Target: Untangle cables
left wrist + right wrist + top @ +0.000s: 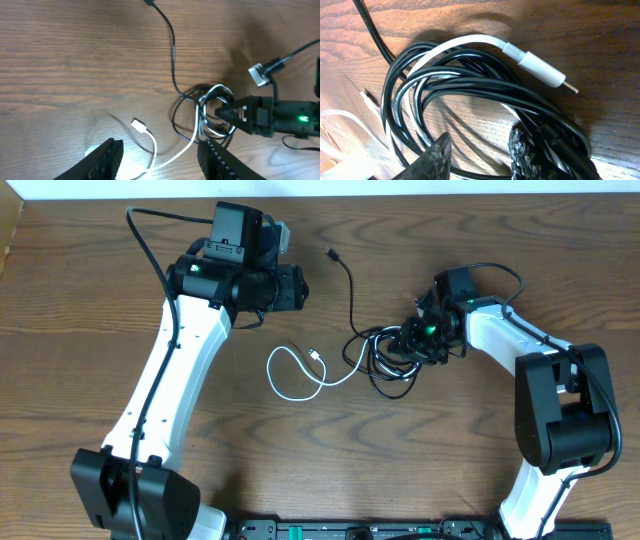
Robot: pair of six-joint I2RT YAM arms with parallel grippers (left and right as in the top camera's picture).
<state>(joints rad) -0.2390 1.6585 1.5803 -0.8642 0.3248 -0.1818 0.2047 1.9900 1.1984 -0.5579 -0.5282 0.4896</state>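
- We note the wooden table (pixel 80 300) with both cords lying at its middle, between the two arms.
- Black cable (pixel 378 362): most of it is wound into a tight coil right of centre. One loose tail runs from the coil toward the far edge and ends in a small plug (pixel 331 252).
- White cable (pixel 270 368): an open loop lies left of the coil, its small plug end (pixel 137 125) resting free on the wood. Its other part threads into the black coil, and a second white plug (pixel 540 72) sticks out on the coil's far side.
- Right gripper (pixel 477 160): low at the coil's right edge, fingers partly spread. Black strands pass between them, and one finger (pixel 525 155) lies against the bundle. We see no strand pinched.
- Left gripper (pixel 160 160): well left of the coil, above the white loop, touching neither cord. Its fingers are spread wide and hold nothing.
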